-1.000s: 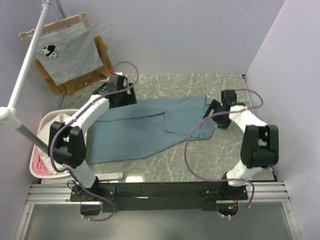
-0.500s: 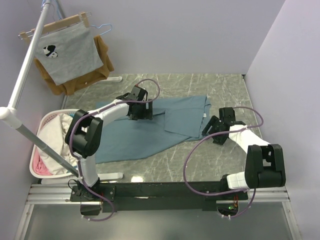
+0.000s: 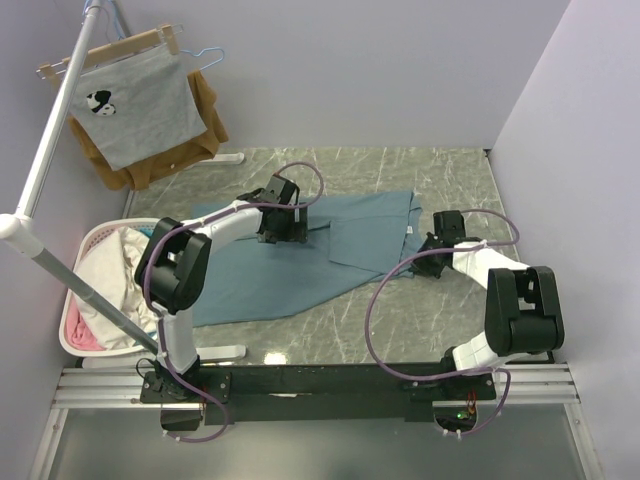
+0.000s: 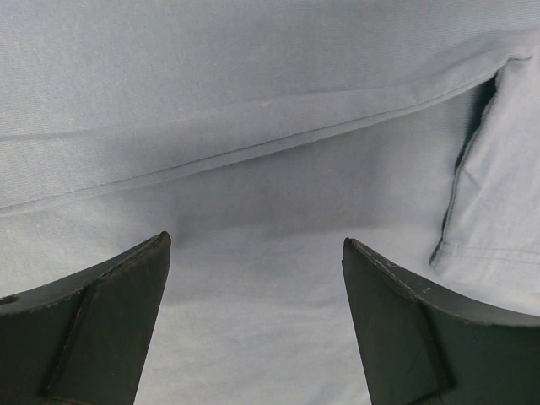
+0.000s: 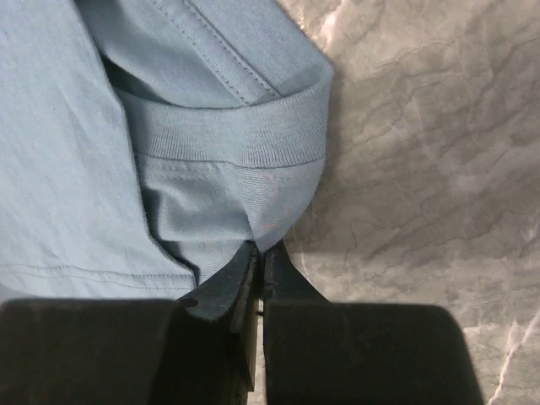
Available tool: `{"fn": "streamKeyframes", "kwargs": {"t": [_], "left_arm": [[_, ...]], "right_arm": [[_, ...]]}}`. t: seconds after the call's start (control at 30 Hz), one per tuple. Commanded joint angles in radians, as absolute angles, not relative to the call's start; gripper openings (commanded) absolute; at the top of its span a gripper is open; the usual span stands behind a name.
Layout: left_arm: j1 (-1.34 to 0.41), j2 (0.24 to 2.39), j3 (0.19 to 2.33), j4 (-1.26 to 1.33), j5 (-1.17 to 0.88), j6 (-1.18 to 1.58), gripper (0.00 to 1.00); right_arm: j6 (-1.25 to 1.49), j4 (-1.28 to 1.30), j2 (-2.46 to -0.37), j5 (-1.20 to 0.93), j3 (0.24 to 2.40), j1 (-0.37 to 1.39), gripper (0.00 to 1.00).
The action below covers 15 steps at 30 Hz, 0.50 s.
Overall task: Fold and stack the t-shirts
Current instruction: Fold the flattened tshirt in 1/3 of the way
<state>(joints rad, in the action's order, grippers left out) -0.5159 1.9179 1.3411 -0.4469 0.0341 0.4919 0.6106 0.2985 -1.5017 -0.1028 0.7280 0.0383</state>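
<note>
Item: one teal-blue t-shirt [image 3: 270, 275], spread flat on the grey marbled counter [image 3: 400, 330], with a panel doubled over toward its neck end. Long axis: crosswise to the arms, with the hem end toward the left arm's side and the neck end toward the right arm's. Left gripper [image 3: 283, 225]: over the middle of the t-shirt's width, about midway along its length. Its jaws are wide apart and hold nothing, and they point down at a long fold ridge [image 4: 253, 152] running along that axis. Right gripper [image 3: 428, 243]: at the t-shirt's neck end. Its jaws are pressed together on a small pinch of cloth just beside the ribbed neckband [image 5: 245, 139], as far as the wrist view shows. Judgement: the coming fold turns on the neck end, which lies right at the right gripper and well apart from the left. The right arm is nearer and would carry cloth along the axis toward the hem, while the left is placed over the middle of the cloth.
</note>
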Motion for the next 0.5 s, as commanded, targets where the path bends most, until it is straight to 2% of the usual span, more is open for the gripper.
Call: {"fn": "streamKeyframes", "kwargs": {"t": [0.0,0.13,0.27,0.47], "left_arm": [[-0.525,1.937,1.365,-0.442,0.052,0.48,0.88],[-0.529,1.957,1.379,-0.451,0.048,0.474,0.88],[-0.534,1.983,1.4,-0.469,0.051,0.465,0.88],[-0.537,1.999,1.414,-0.479,0.054,0.46,0.88]], "right_arm": [[0.571,0.291,-1.427,-0.167,0.75,0.058,0.0],[0.561,0.336,-1.393,-0.268,0.82,0.074,0.0],[0.558,0.4,-1.456,-0.299,1.003,0.098,0.03],[0.571,0.446,-1.73,-0.305,1.297,0.114,0.03]]}}
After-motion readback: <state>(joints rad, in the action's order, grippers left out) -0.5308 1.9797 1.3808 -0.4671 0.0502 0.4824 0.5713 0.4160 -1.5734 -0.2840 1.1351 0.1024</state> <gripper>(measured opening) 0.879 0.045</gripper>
